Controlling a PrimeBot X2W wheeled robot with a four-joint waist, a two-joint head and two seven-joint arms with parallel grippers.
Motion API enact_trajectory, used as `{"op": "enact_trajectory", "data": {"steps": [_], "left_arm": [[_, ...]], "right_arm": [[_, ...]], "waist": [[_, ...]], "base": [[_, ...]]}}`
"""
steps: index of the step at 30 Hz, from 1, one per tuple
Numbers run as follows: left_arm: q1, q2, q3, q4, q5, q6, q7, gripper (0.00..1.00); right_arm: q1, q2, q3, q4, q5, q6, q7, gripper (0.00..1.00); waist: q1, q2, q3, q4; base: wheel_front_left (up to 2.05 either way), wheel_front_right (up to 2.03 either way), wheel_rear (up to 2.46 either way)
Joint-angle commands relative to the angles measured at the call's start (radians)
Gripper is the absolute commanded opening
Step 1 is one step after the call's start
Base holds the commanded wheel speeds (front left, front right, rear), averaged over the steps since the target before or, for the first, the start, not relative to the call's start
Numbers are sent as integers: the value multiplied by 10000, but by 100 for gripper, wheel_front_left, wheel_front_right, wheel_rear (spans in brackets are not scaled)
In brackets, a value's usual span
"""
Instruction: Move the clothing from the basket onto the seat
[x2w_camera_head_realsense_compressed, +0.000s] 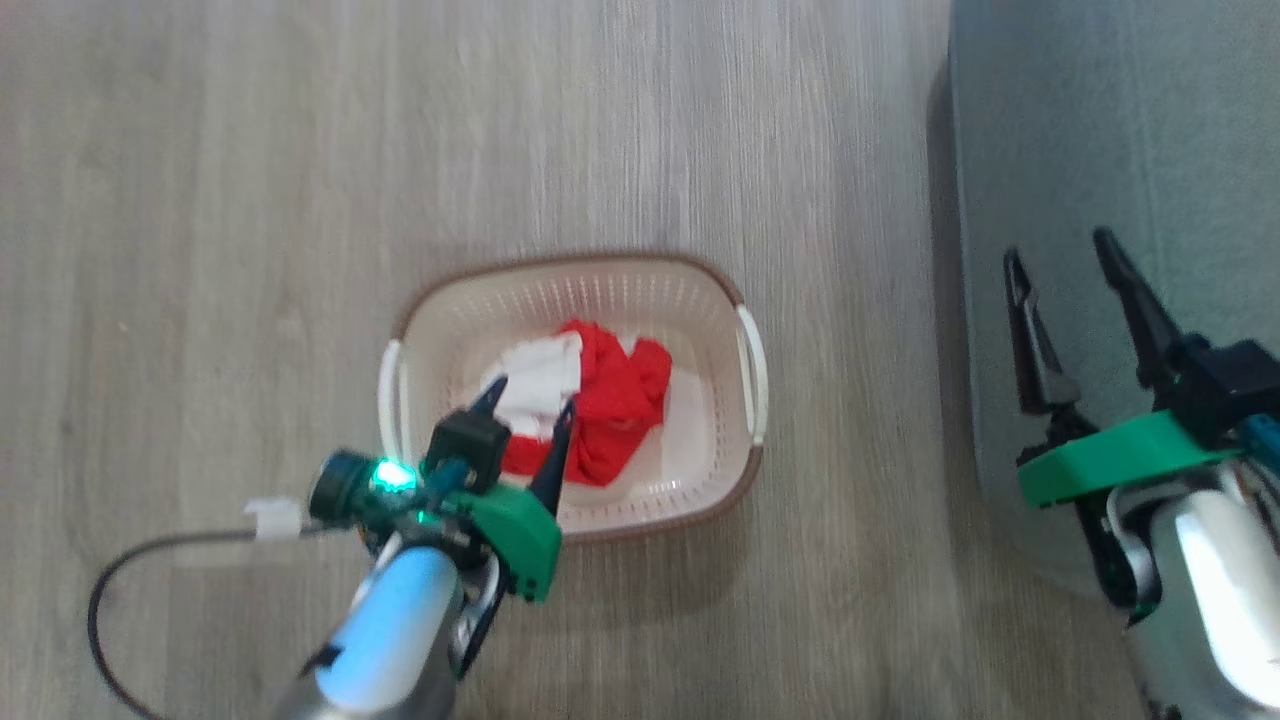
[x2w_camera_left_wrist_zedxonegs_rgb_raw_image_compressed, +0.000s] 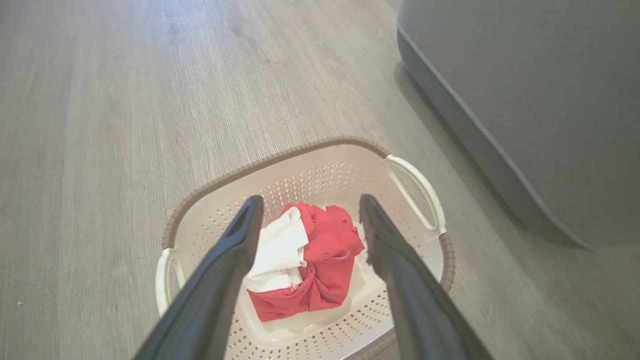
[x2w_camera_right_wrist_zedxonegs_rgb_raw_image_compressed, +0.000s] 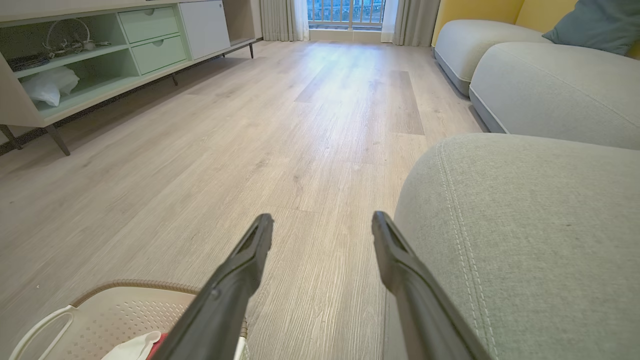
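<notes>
Clothing (x2w_camera_head_realsense_compressed: 600, 405) sits bunched mid-basket (x2w_camera_head_realsense_compressed: 720, 300) on the floor, left end effector (x2w_camera_head_realsense_compressed: 533, 394) spread just above it, right end effector (x2w_camera_head_realsense_compressed: 1059, 245) spread over the seat (x2w_camera_head_realsense_compressed: 1100, 120) at right; risk: fingers pinch only a loose fold, or snag the basket wall and drag it.

Daylight, bright and even. Source is the window (x2w_camera_right_wrist_zedxonegs_rgb_raw_image_compressed: 345, 12) at the far end of the right wrist view — it throws a pale glare stripe down the floor (x2w_camera_right_wrist_zedxonegs_rgb_raw_image_compressed: 350, 85). Head view is soft all over: left forearm (x2w_camera_head_realsense_compressed: 400, 620) smeared with clipped highlights, right forearm (x2w_camera_head_realsense_compressed: 1220, 580) clipped too, green LED (x2w_camera_head_realsense_compressed: 392, 476) blooming. Soft shadow under the basket (x2w_camera_head_realsense_compressed: 600, 262), darker band along the seat (x2w_camera_head_realsense_compressed: 1100, 120) edge. Wrist views bend at the edges — left gripper (x2w_camera_left_wrist_zedxonegs_rgb_raw_image_compressed: 311, 200) goes out of focus near the lens.
</notes>
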Motion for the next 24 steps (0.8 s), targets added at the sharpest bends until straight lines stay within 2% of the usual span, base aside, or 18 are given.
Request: {"op": "enact_trajectory", "data": {"steps": [1,12,19,24], "left_arm": [[-331,30,185,-66,91,-8,-124,100],[-3179,30,-501,2930,717,-212,-124,100],[-4756,31,-1040,5335,1152,-324,-124,100],[-5747,85,-1434,6535,1520,-162,311,100]], "right_arm": [[-182,-206,230,-410,-99,-2,-105,100],[-615,-257,595,-1747,-258,-2,-105,100],[-869,-47,887,-2116,-323,-2,-105,100],[-992,21,1049,-2307,-343,-2,-105,100]], "waist": [[-4,0,1014,-359],[-4,0,3673,-824],[-4,0,4561,-1106],[-4,0,5106,-1326]], "base": [[0,0,0],[0,0,0],[0,0,0],[0,0,0]]}}
